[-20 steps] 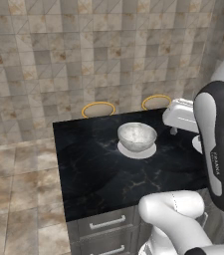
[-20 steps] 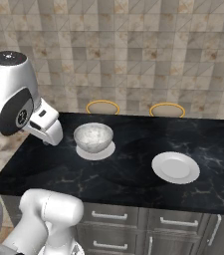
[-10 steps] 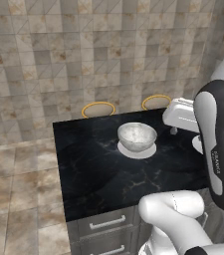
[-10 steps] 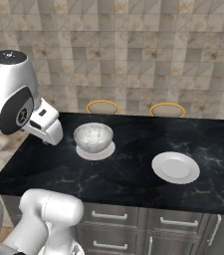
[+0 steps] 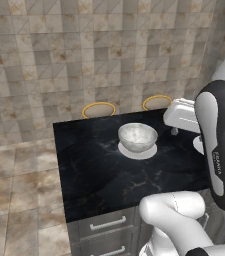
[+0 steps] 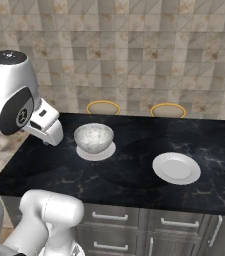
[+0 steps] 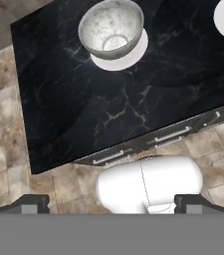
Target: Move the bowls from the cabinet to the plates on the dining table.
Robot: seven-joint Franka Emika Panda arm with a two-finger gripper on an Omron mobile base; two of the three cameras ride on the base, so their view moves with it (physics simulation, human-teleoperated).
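Marbled bowl (image 6: 93, 138) on plate (image 6: 97, 152)

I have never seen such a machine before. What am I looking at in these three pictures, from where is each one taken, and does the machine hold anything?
The white machine is a robot arm on a base that can drive, in a computer-drawn kitchen. Two pictures come from cameras on that base, behind the arm, one to its left and one to its right, so they show the same scene from two sides. The third comes from a camera on the arm's hand and looks down from above.

In front stands the dining table, with a black marble top and grey drawers. On it a grey-white marbled bowl sits on a small white plate. A second white plate lies to the right with nothing on it. Two round stools stand behind the table.

The gripper is open and holds nothing; its two dark fingertips stand far apart.
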